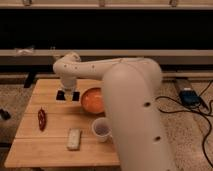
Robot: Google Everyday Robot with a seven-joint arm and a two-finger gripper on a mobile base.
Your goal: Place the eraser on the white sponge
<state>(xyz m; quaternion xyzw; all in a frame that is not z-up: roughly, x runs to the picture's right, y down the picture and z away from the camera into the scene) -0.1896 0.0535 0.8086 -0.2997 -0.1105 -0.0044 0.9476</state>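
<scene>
The small black blocks at the back, just left of the orange bowl, are parts of my gripper. My gripper points down well above the wooden table. The white sponge, a pale speckled pad, lies near the front edge of the table, left of the white cup. My arm reaches in from the lower right and covers the right part of the table.
An orange bowl stands mid-table next to my gripper in the picture. A white cup stands in front of it. A dark red chili-shaped thing lies at the left. Cables and a blue device lie on the floor at the right.
</scene>
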